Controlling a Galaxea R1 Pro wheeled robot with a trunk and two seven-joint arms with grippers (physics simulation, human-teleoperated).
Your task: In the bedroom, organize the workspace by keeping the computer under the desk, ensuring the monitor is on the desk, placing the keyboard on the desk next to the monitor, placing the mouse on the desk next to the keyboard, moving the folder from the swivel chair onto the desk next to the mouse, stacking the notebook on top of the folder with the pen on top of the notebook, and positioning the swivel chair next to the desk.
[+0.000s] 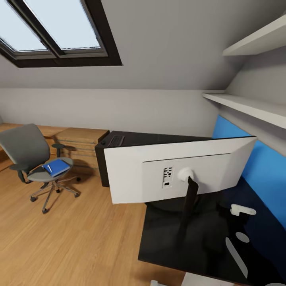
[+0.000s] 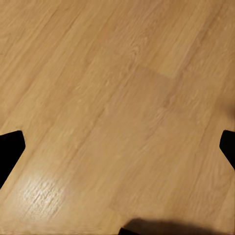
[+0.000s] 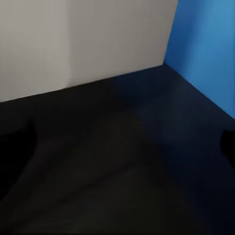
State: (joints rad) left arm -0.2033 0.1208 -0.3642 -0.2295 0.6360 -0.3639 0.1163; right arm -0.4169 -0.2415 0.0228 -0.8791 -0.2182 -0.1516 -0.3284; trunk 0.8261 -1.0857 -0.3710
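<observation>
Attic bedroom, sloped ceiling with a black-framed skylight (image 1: 59,31). Monitor (image 1: 178,171) stands on the glossy black bench (image 1: 178,238), its pale back to the head camera, so the screen face is hidden; a small dark port panel on the back carries no writing that can be read. Black stand runs down to the bench top. Behind the monitor sits a dark desk (image 1: 119,143) with a keyboard on its top face; the desk's lower part is partly hidden by the monitor. Blue wall panel (image 1: 254,159) backs the bench at the right, white shelves (image 1: 254,107) above. Swivel chair (image 1: 35,159) stands well apart on the wood floor (image 1: 79,238), blue folder (image 1: 57,167) flat on its seat; a thin pale line on the folder is too small to name. Left wrist view: floor boards, dark fingertips (image 2: 11,152) at both edges, jaws spread. Right wrist view: bench top, white wall and blue panel; dark fingertips (image 3: 14,152) at both edges, jaws spread.
</observation>
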